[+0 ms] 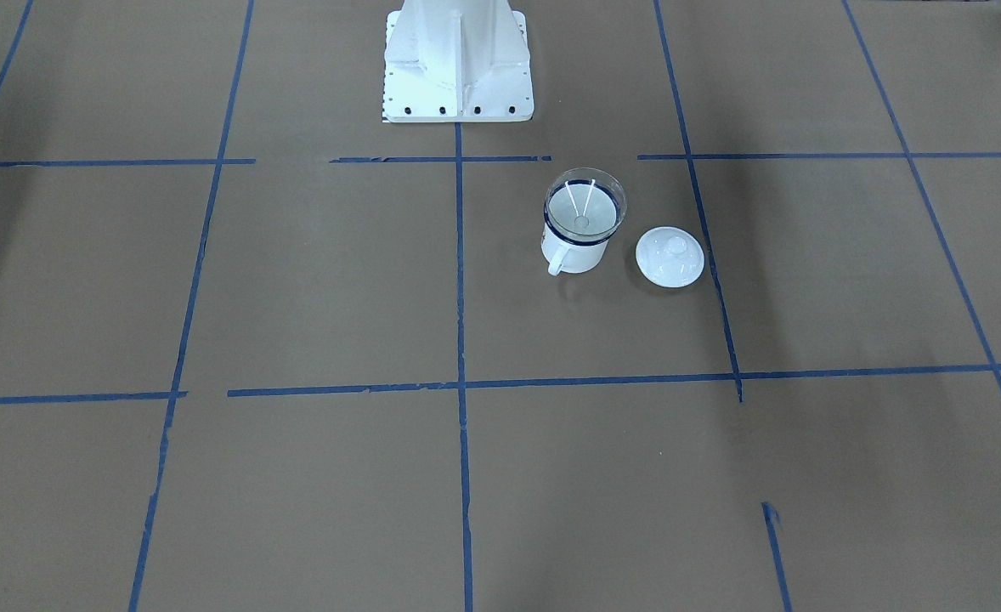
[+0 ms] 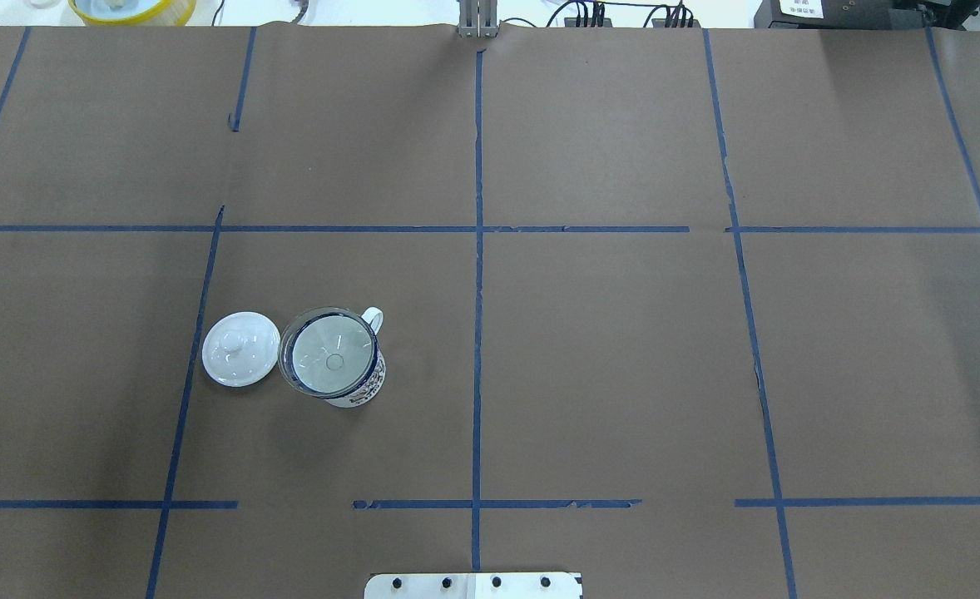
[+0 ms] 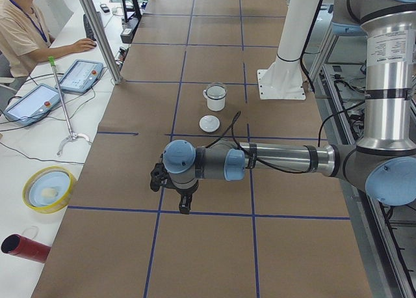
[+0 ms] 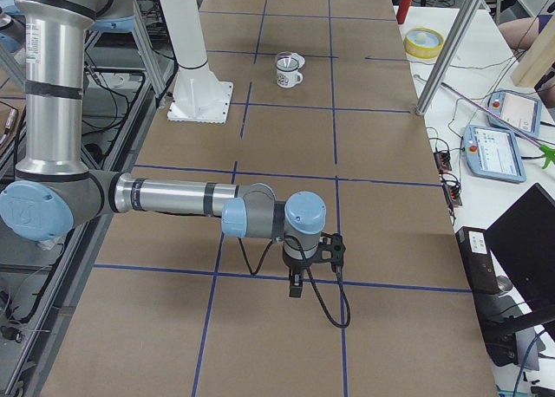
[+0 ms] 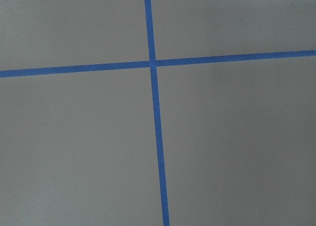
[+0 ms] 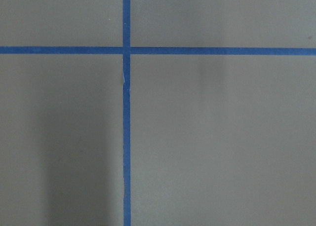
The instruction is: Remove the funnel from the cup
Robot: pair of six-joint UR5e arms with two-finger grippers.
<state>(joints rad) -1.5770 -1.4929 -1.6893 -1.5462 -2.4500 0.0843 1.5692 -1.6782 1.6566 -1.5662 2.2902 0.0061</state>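
Note:
The clear funnel (image 1: 584, 204) sits in the mouth of the white blue-rimmed cup (image 1: 575, 251), spout down. Both also show in the overhead view, the funnel (image 2: 329, 349) in the cup (image 2: 365, 391) left of the centre line. My left gripper (image 3: 184, 204) shows only in the exterior left view, pointing down over the table far from the cup (image 3: 215, 99). My right gripper (image 4: 297, 284) shows only in the exterior right view, also pointing down, far from the cup (image 4: 289, 74). I cannot tell whether either is open or shut. Both wrist views show only table.
A white domed lid (image 1: 670, 256) with a knob lies on the table right beside the cup, on the side away from the centre line (image 2: 240, 349). The white robot pedestal (image 1: 458, 59) stands behind the cup. Blue tape lines grid the brown table (image 2: 623, 374).

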